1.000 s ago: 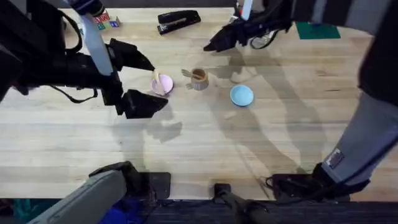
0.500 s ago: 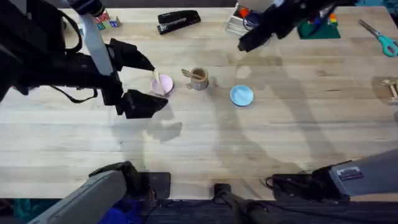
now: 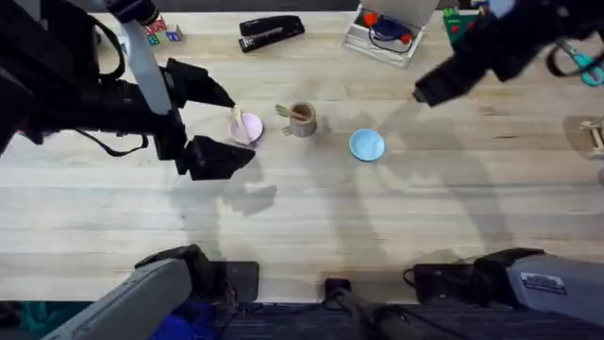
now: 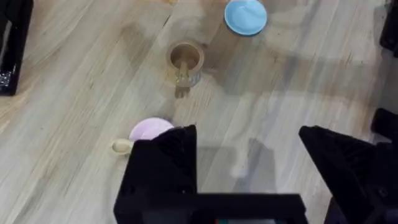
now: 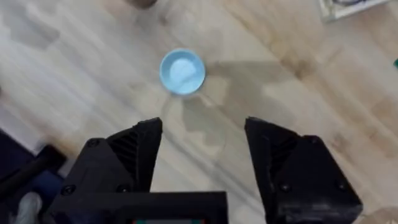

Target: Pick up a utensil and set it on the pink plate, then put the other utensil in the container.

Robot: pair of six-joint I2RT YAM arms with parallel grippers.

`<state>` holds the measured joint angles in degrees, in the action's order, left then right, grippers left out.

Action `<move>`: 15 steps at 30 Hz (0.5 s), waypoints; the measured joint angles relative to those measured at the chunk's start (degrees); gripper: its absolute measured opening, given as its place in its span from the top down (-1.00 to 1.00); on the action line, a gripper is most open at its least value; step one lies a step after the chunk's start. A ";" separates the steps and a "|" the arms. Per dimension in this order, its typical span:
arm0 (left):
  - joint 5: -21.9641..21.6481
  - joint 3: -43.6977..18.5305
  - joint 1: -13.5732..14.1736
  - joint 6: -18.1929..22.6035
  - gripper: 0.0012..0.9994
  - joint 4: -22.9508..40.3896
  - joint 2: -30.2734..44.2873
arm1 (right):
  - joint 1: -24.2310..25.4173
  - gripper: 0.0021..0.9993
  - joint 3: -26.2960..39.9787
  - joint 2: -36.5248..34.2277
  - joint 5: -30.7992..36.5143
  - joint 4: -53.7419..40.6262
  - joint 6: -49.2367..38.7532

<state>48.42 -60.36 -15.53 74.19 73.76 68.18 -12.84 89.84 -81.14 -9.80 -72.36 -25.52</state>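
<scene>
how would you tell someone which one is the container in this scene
Near the middle of the light wooden table, three small round things form a row. The middle one is the container: a tan-brown cylindrical cup with a pale wooden fork in it, upright between a flat pink plate and a flat light-blue plate.

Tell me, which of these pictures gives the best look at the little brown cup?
The left wrist view: the container is seen from above there, its round rim open and the other utensil leaning over its edge. The overhead view shows the container smaller, between the pink plate and a blue plate.
</scene>
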 joint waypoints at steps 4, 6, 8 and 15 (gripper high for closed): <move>0.00 0.00 0.00 -0.02 -0.99 0.00 0.01 | 0.00 -0.56 0.00 1.84 2.52 -5.53 1.63; 0.00 0.00 0.00 0.00 -0.99 0.00 0.00 | 0.00 -0.54 0.00 2.52 4.51 -8.26 2.76; 0.00 0.00 0.00 -0.02 -0.99 0.00 0.00 | 0.00 -0.53 0.00 3.18 5.87 -10.07 3.65; 0.00 0.00 0.00 0.00 -0.99 0.00 0.00 | 0.00 -0.51 0.00 6.69 7.49 -13.09 6.97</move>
<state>48.42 -60.36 -15.53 74.19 73.76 68.18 -12.84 89.84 -74.45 -2.32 -85.45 -18.55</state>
